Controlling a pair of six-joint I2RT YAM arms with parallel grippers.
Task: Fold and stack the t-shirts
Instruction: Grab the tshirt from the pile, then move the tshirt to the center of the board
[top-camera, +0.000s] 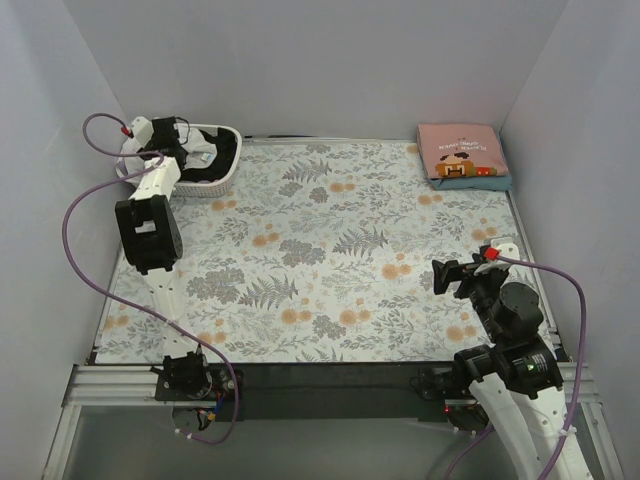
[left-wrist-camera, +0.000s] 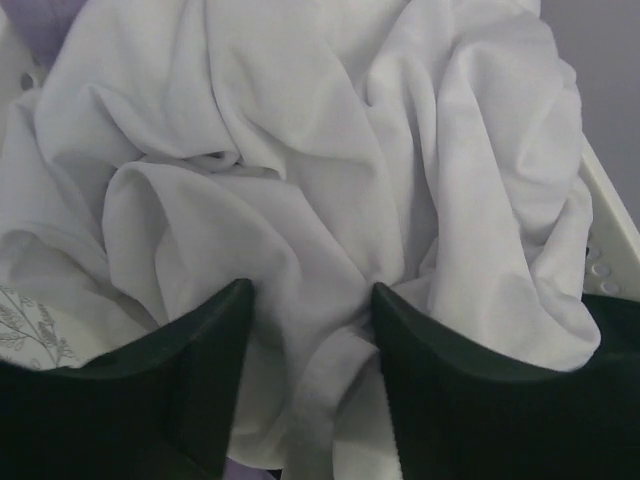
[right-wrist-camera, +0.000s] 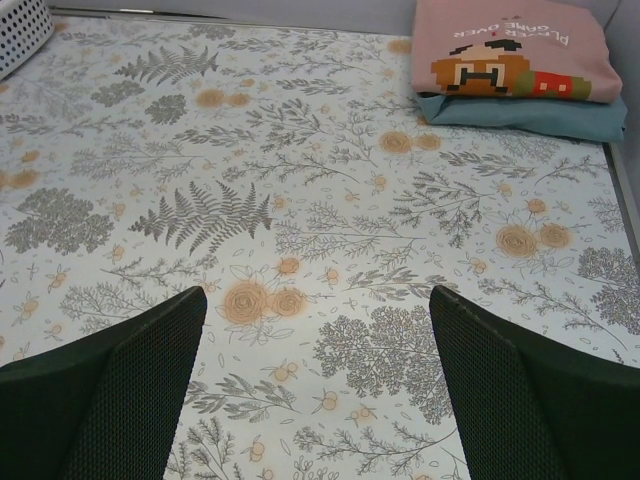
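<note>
Counter (top-camera: 330, 250): covered by a flowered cloth.
Basket (right-wrist-camera: 20, 30): far left corner, white t-shirt (left-wrist-camera: 300, 150) crumpled inside.
Pink t-shirt (right-wrist-camera: 510, 50): folded on the teal t-shirt (right-wrist-camera: 520, 112), far right corner.
Left pincer (left-wrist-camera: 312, 290): apart, straddling a fold of the white t-shirt.
Right pincer (right-wrist-camera: 318, 292): wide apart above the counter, empty.

A plain white t-shirt (left-wrist-camera: 320, 180) lies crumpled in deep soft folds right under the left gripper (left-wrist-camera: 312, 295). One ridge of it rises between the two fingers, though I can't tell if it's pinched. A scrap of lavender t-shirt (left-wrist-camera: 35, 25) peeks out beyond it, to the left. A black t-shirt (top-camera: 222, 150) is bunched just beside that gripper. Well ahead and right of the right gripper (right-wrist-camera: 318, 300), a folded pink t-shirt (right-wrist-camera: 510, 45) with a cartoon print sits flat on a folded teal t-shirt (right-wrist-camera: 530, 112).
</note>
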